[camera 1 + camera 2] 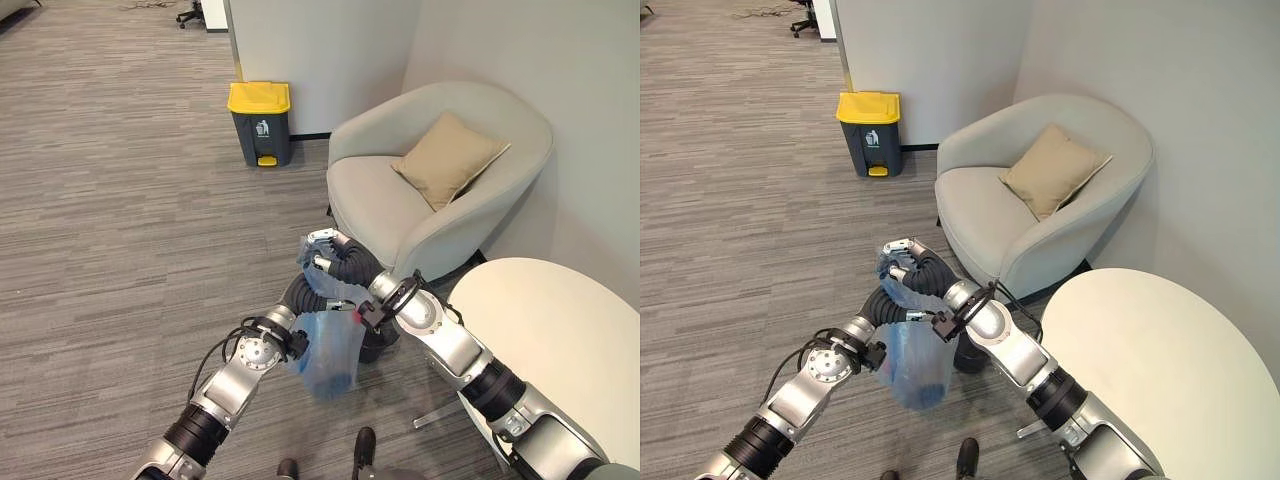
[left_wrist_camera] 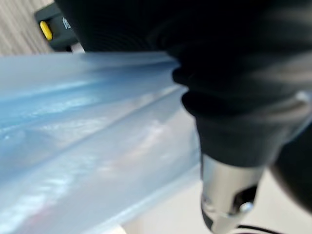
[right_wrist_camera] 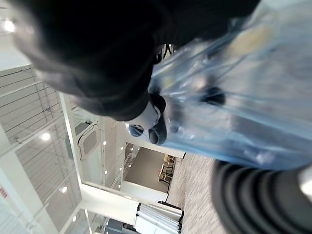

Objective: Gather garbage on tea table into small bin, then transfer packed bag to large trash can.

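Note:
A translucent blue bag with dark bits inside hangs above the floor between my two arms. My right hand is at the bag's top, its fingers curled over the bunched plastic. My left hand presses in against the bag's upper side from the left, and the stretched plastic runs right past it. A dark small bin peeks out below my right forearm. The large grey trash can with a yellow lid stands far ahead by the wall, its lid closed.
A light grey armchair with a tan cushion stands close ahead on the right. The white round tea table is at the lower right. Grey striped carpet stretches left and toward the trash can.

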Available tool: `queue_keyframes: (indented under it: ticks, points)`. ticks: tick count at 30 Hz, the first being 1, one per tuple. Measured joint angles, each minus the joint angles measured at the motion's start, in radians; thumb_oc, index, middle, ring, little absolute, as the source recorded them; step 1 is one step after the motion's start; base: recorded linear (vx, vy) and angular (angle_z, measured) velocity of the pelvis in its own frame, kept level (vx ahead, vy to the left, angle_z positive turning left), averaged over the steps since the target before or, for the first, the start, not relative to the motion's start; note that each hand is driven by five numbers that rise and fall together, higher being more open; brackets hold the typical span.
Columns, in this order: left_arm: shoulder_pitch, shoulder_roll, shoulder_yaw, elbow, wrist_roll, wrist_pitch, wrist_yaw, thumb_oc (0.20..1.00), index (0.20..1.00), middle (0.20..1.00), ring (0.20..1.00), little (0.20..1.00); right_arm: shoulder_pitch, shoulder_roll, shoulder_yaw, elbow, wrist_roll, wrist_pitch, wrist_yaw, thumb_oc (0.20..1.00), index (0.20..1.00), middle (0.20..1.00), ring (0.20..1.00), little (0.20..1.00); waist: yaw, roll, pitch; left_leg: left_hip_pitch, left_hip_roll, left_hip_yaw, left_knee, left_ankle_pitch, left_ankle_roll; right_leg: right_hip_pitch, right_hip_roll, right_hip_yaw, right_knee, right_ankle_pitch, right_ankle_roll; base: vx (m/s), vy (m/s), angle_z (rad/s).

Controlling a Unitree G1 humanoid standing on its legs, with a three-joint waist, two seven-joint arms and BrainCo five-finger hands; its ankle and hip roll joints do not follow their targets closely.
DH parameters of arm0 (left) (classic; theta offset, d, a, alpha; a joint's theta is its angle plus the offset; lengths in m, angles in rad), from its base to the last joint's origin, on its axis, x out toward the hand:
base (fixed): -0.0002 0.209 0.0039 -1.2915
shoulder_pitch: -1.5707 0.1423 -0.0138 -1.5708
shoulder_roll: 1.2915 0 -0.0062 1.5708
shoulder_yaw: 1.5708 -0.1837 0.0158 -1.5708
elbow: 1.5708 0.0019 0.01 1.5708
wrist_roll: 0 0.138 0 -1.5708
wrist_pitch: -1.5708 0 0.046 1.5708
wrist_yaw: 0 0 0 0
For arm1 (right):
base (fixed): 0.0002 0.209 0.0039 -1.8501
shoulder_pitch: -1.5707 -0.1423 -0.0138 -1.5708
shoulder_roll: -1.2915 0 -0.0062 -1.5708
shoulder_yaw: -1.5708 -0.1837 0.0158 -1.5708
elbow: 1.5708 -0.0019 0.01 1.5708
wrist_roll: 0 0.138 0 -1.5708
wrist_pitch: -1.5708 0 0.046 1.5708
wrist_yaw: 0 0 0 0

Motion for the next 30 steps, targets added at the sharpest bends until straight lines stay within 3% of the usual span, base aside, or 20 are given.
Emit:
queue_keyframes:
  ticks: [10,20,30]
  points:
    - [0.068,-0.022,0.0,0.112,0.108,0.021,0.083,1.0,1.0,1.0,1.0,1.0,0.0,0.006,0.011,-0.018,0.002,-0.001,-0.029,0.2,0.2,0.2,0.2,0.2,0.006,-0.009,-0.008,0.003,-0.001,0.0,0.0,0.0,0.0,0.003,0.0,0.0,0.0,0.0,0.0,0.0,0.0,0.0]
    - [0.113,-0.038,-0.003,0.155,0.107,0.049,0.091,1.0,1.0,1.0,1.0,1.0,0.0,0.024,0.012,-0.054,0.027,-0.002,-0.048,0.2,0.2,0.2,0.2,0.2,0.012,-0.009,-0.008,0.011,0.0,0.0,-0.001,0.0,-0.001,0.01,-0.001,-0.001,0.0,0.0,0.0,0.0,0.0,0.0]
    - [-0.058,-0.066,-0.067,0.142,0.114,0.055,0.139,1.0,1.0,1.0,1.0,1.0,-0.033,0.085,0.068,-0.056,0.106,-0.01,-0.044,0.2,0.2,0.2,0.2,0.2,0.005,-0.013,-0.01,0.011,-0.004,0.0,0.001,0.0,-0.001,0.01,-0.001,0.0,0.0,0.0,0.0,0.0,0.011,0.0]
